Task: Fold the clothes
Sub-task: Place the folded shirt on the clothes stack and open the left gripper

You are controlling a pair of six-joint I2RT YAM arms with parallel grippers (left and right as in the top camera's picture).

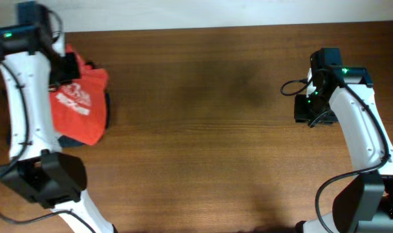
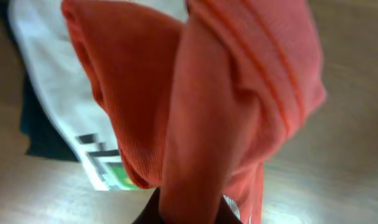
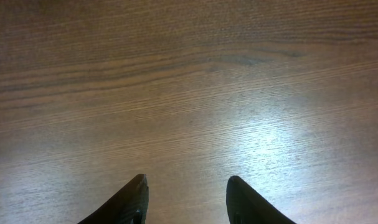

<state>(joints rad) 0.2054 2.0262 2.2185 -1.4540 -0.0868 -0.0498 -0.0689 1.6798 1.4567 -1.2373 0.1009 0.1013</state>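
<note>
Brown wood-grain table (image 1: 202, 97) fills my overhead view, with one arm at each end of it. My left gripper (image 1: 65, 65) sits right over the red-orange T-shirt (image 1: 79, 103), which hangs folded from it above the other clothes, with its white lettering (image 1: 72, 98) facing up.

On the left wrist camera, that shirt takes up nearly everything ahead of the fingers. A thick rumpled fold runs up from between them, so I read the jaws as closed on the cloth, though the fabric hides most of the fingers. Behind the fold and off to the gripper's left lies a white T-shirt (image 2: 48, 74) with a green pixel graphic (image 2: 120, 177) near its edge. A dark garment (image 2: 42, 137) pokes out from underneath that.

My right gripper (image 3: 185, 199) is well apart from the clothes, at the far side of the table. Its fingertips (image 3: 134, 198) are spread with a clear gap between them and nothing in it. Only wood grain shows ahead of and below it.
</note>
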